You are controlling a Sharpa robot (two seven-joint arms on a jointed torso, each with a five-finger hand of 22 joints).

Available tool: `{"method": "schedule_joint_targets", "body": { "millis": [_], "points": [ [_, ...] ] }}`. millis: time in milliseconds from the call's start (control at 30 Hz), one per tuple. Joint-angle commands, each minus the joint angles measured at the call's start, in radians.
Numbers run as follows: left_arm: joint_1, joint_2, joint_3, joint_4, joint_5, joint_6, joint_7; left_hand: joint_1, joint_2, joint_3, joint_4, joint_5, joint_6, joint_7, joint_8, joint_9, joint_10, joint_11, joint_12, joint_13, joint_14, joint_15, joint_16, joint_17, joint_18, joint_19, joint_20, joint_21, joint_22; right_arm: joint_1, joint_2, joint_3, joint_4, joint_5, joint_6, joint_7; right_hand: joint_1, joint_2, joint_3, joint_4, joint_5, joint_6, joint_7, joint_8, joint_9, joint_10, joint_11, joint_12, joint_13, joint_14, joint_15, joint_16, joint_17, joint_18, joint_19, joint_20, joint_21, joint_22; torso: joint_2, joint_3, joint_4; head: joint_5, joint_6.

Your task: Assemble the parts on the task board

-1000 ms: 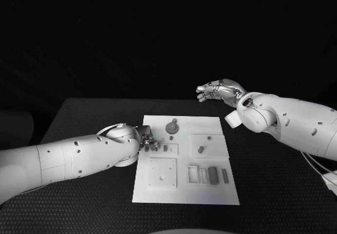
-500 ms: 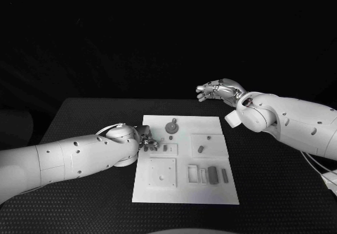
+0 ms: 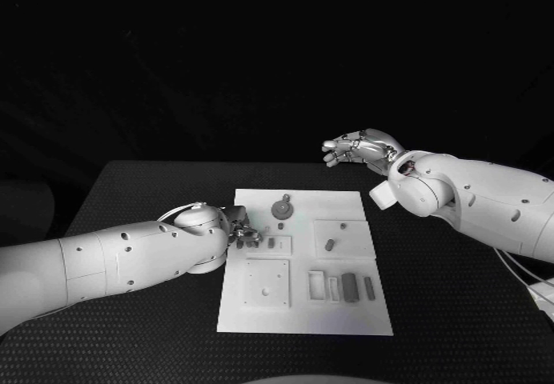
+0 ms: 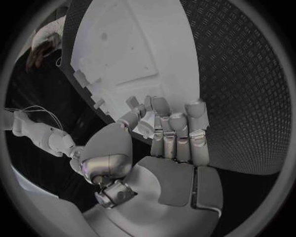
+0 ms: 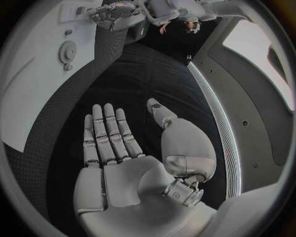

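Observation:
The white task board (image 3: 303, 312) lies mid-table. My left hand (image 3: 240, 230) is at its left edge with the fingers curled in. In the left wrist view the thumb and fingertips (image 4: 152, 105) close round a small grey part (image 4: 132, 102) just above the board (image 4: 142, 44). Another small part (image 3: 272, 242) stands beside the hand. A gear (image 3: 282, 210) sits near the far edge, a peg (image 3: 331, 245) in a square plate. My right hand (image 3: 363, 150) hangs open, raised past the table's far edge, palm (image 5: 117, 163) bare.
Long grey blocks (image 3: 350, 287) and a frame (image 3: 318, 286) occupy the board's near right part. A square plate (image 3: 268, 285) lies near left. Black table (image 3: 138, 320) surrounds the board. The right wrist view shows the gear (image 5: 66, 51) and my left hand (image 5: 114, 12).
My left hand has shifted very slightly toward the board's left edge. The right arm has stayed still.

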Motion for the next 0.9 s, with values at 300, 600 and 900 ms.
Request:
{"method": "schedule_joint_targets", "body": {
  "millis": [300, 600, 900],
  "points": [
    [0.0, 0.002, 0.0, 0.003, -0.006, -0.01, 0.011, 0.005, -0.016, 0.005, 0.014, -0.021, -0.001, 0.004, -0.002, 0.003, 0.005, 0.001, 0.003, -0.001, 0.002, -0.009, -0.002, -0.001, 0.051, 0.007, -0.01, 0.0, 0.019, -0.001, 0.0, 0.0, 0.001, 0.0, 0.012, 0.01, 0.006, -0.003, -0.003, 0.006, -0.002, -0.006, 0.039, 0.004, -0.002, -0.003, 0.004, -0.003, -0.002, -0.006, 0.002, -0.006, 0.002, -0.018, -0.001, -0.001, -0.007, 0.002, 0.0, 0.0003, -0.0003, 0.0, -0.001],
    [0.0, 0.003, 0.001, 0.007, -0.005, -0.02, 0.017, 0.006, -0.019, 0.004, 0.013, -0.021, -0.001, 0.004, -0.002, 0.003, 0.005, 0.001, 0.003, 0.0, 0.003, -0.009, -0.002, -0.001, 0.051, 0.007, -0.01, 0.0, 0.019, -0.001, 0.0, 0.0, 0.0, 0.0, 0.013, 0.009, 0.006, -0.003, -0.003, 0.006, -0.002, -0.006, 0.039, 0.004, -0.003, -0.003, 0.004, -0.003, -0.002, -0.006, 0.002, -0.006, 0.003, -0.018, -0.001, -0.001, -0.008, 0.002, 0.0, 0.0001, -0.0002, -0.001, -0.002],
    [0.0, 0.003, 0.001, 0.013, -0.005, -0.023, 0.021, 0.007, -0.02, 0.004, 0.014, -0.021, 0.001, 0.003, -0.001, 0.004, 0.007, 0.0, 0.005, 0.0, 0.004, -0.01, -0.001, -0.001, 0.051, 0.009, -0.01, 0.001, 0.019, -0.003, 0.001, 0.0, 0.0, 0.0, 0.013, 0.01, 0.006, -0.003, -0.003, 0.007, -0.002, -0.006, 0.039, 0.005, -0.003, -0.003, 0.004, -0.003, -0.003, -0.006, 0.002, -0.007, 0.003, -0.018, 0.0, -0.001, -0.009, 0.003, 0.0, 0.0004, -0.0003, -0.002, -0.003]
  ]
}}
